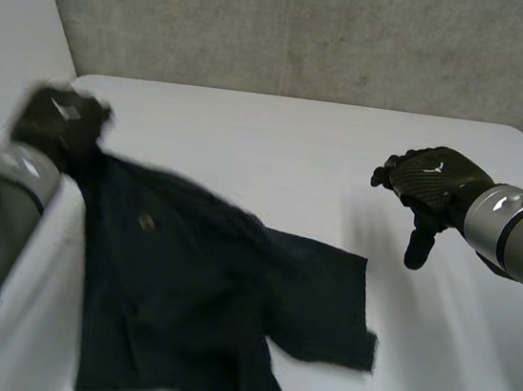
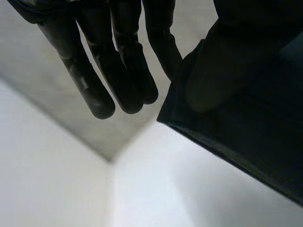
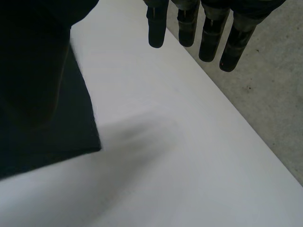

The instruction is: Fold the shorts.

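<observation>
Dark shorts point(image 1: 200, 294) are seen lifted at one end by the robot's left hand point(image 1: 59, 121) at the left edge of a white worktop point(image 1: 296, 152). The cloth is gripped near an upper corner. From there it is spread down toward the middle of the worktop, where its lower part is laid in loose, rumpled folds. One squared leg end is turned toward the right side.

In the left wrist view the hemmed edge of the shorts is pressed under the thumb point(image 2: 227, 71), and the fingers point(image 2: 128, 75) are held nearly straight just beside it. Which finger the cloth is pinched against cannot be made out.

The right hand point(image 1: 432, 184) is held above the right part of the worktop, well apart from the shorts, with its fingers loosely extended and nothing in its grasp. In the right wrist view those fingers are shown straight and slightly spread over bare worktop, and a corner of the shorts is seen lying flat on the thumb side of the hand.

A grey concrete wall point(image 1: 312, 29) is seen behind the worktop.
</observation>
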Robot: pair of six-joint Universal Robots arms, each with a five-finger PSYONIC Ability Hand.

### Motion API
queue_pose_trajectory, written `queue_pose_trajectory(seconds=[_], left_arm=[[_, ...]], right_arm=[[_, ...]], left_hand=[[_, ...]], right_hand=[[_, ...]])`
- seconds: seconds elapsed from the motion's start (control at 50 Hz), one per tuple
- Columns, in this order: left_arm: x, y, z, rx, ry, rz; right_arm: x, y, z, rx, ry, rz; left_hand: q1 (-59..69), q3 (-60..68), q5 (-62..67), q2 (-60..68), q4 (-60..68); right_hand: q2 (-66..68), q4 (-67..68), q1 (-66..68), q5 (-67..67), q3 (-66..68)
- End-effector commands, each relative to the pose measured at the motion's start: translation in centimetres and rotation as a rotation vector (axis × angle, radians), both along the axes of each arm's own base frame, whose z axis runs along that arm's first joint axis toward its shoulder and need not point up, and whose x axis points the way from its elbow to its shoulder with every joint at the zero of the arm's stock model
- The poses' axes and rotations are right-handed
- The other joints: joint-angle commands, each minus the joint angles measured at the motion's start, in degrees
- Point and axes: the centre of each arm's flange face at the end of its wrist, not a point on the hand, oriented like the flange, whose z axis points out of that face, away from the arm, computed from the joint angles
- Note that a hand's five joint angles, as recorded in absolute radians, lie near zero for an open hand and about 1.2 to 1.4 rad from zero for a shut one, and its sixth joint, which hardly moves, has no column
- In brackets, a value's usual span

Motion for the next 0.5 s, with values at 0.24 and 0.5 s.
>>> queue_pose_trajectory(seconds=[0.24,0.5], left_arm=[[-7.6,3.6,11.2,-0.319,0.220,-0.241],[-18.5,13.8,0.2,-0.044,0.089,-0.635]], right_arm=[[0.0,-0.2,0.5,-0.024,-0.006,-0.005],[-1.4,-2.3,2.5,-0.142,-0.043,-0.190]], left_hand=[[15.96,12.04,16.44,11.61,11.74],[-46.70,-50.62,-46.23,-51.06,-50.92]], right_hand=[[-2.77,-3.68,-1.85,-4.17,-2.25],[-2.77,-3.68,-1.85,-4.17,-2.25]])
